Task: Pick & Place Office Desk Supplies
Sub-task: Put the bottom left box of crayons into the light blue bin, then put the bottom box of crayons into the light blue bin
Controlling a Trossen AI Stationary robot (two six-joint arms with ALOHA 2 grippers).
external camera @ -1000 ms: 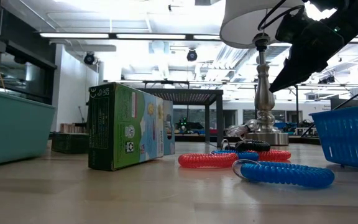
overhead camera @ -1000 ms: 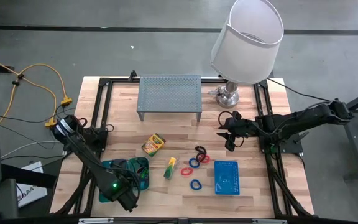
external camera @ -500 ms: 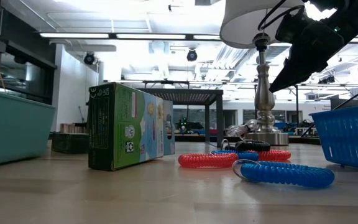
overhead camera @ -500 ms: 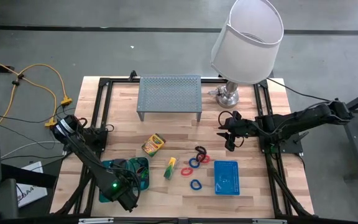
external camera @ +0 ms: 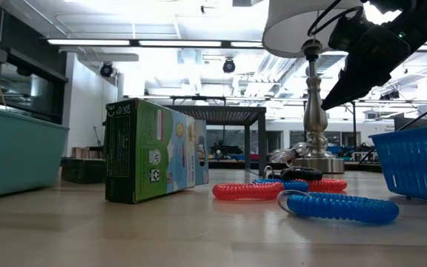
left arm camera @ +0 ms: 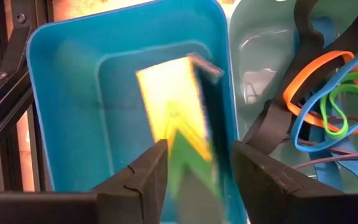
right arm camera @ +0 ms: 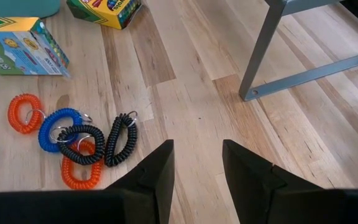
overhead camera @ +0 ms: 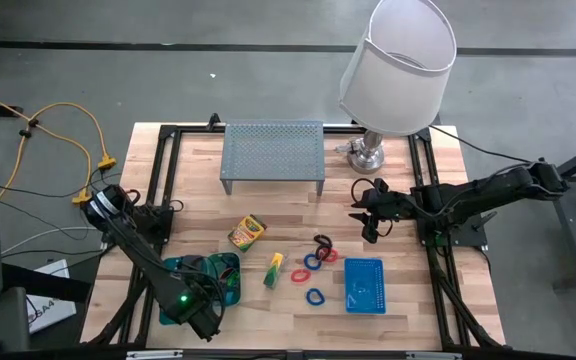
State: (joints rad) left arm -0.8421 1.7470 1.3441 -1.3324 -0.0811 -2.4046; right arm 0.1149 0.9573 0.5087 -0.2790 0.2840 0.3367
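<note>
Below on the wooden table, a light, stiff yellow-green box (left arm camera: 179,112) drops between the left gripper's (left arm camera: 194,177) loosened jaws into a teal tray (left arm camera: 73,93).

Right gripper (right arm camera: 197,163) hovers open above bare wooden tabletop (right arm camera: 185,93); coiled black, blue and orange band loops (right arm camera: 73,146) lie off one finger's side, two crayon boxes (right arm camera: 23,45) farther ahead, grey shelf leg (right arm camera: 260,53) opposite
</note>
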